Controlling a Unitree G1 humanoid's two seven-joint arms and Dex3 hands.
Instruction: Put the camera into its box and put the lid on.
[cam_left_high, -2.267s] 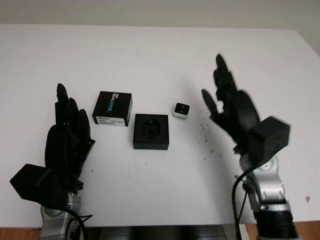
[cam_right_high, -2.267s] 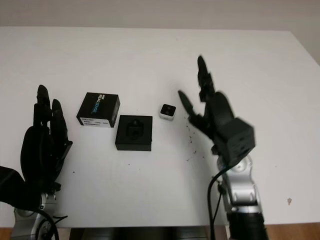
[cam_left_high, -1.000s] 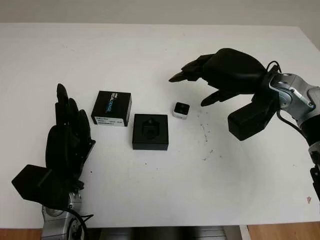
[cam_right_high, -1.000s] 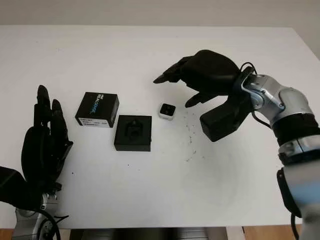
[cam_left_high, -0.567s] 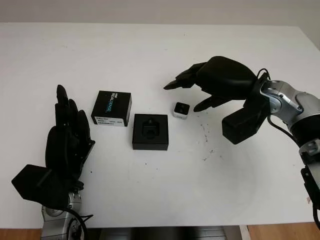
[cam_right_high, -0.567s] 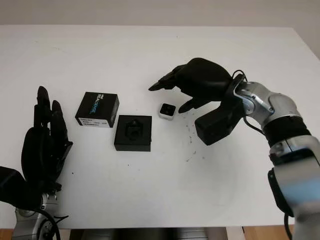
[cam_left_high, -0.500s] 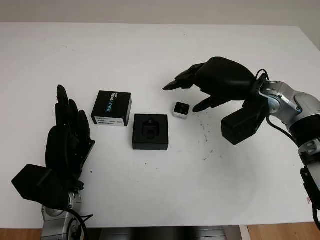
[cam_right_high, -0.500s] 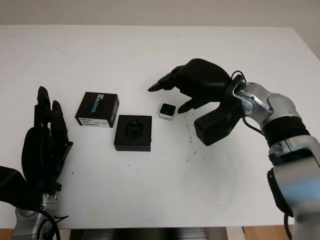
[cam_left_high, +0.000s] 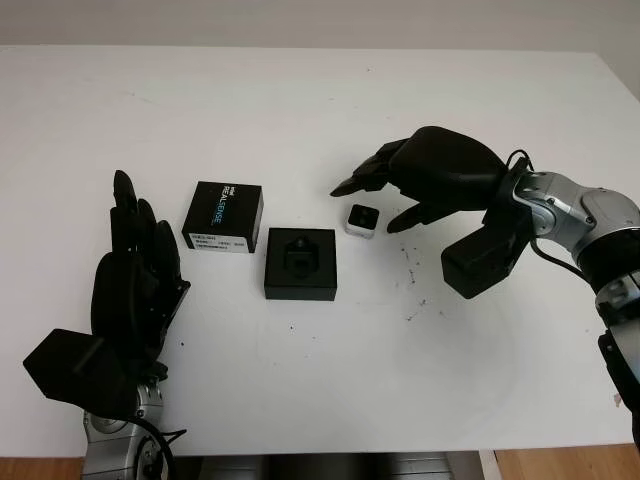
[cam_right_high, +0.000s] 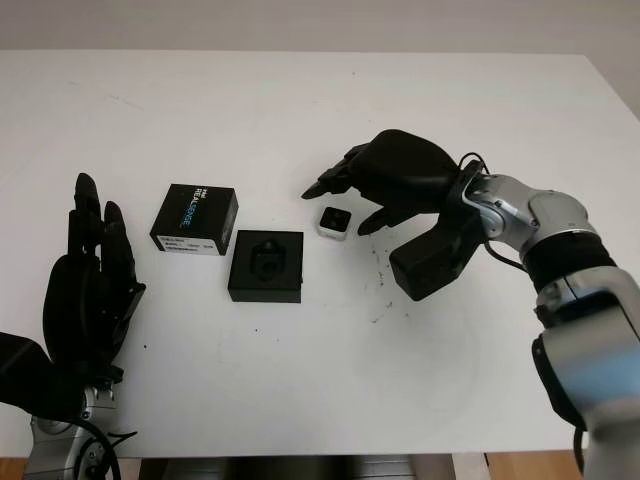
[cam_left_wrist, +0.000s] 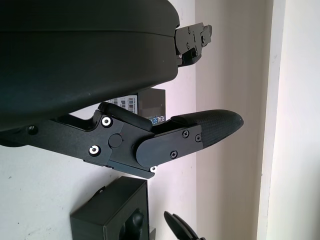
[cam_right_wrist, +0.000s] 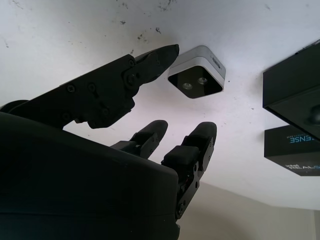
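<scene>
A small white camera (cam_left_high: 362, 220) with a dark face lies on the white table, just right of the open black box (cam_left_high: 301, 263). The black lid (cam_left_high: 224, 217) with printed lettering lies left of the box. My right hand (cam_left_high: 378, 198) hovers over the camera, open, thumb on its right and fingers beyond its far left, not touching it. In the right wrist view the camera (cam_right_wrist: 196, 79) sits between the thumb (cam_right_wrist: 145, 64) and the two other fingers. My left hand (cam_left_high: 135, 280) stays parked at the near left, open.
Dark specks (cam_left_high: 412, 270) dot the table right of the box. The table's far edge meets a pale wall; its right edge (cam_left_high: 620, 85) slants at the upper right.
My right hand swung from the near right over the table and has come down lower around the camera. The left hand, box and lid have not moved.
</scene>
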